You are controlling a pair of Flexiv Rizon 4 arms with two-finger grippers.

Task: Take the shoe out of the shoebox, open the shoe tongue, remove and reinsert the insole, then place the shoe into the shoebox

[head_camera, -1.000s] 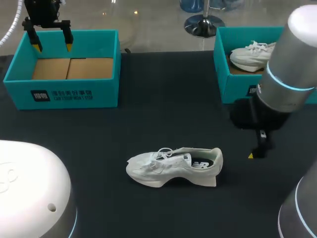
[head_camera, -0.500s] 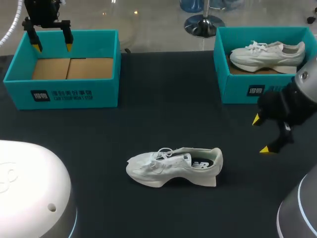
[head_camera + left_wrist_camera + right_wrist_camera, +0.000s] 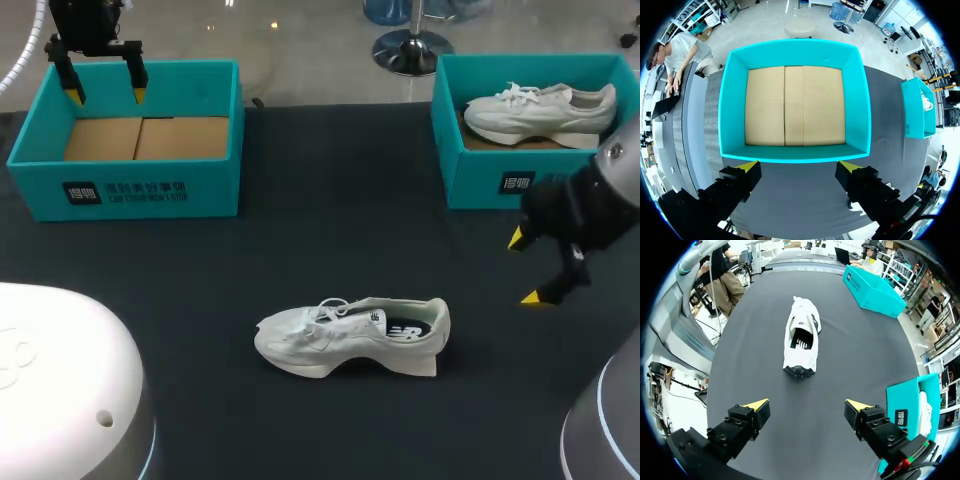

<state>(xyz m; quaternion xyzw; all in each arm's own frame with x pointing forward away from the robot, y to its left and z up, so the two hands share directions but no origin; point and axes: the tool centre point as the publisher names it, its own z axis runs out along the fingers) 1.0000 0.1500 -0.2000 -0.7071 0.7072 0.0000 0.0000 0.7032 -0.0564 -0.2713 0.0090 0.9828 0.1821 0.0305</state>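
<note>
right shoebox (image 3: 480, 175) holds a white shoe (image 3: 540, 112)

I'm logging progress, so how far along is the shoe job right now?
Done: the shoe lies out on the table, the left shoebox empty. In hand: nothing; the right gripper is open behind the heel, the left gripper open above the empty box. Left, apparently: tongue, insole, reboxing.
</note>
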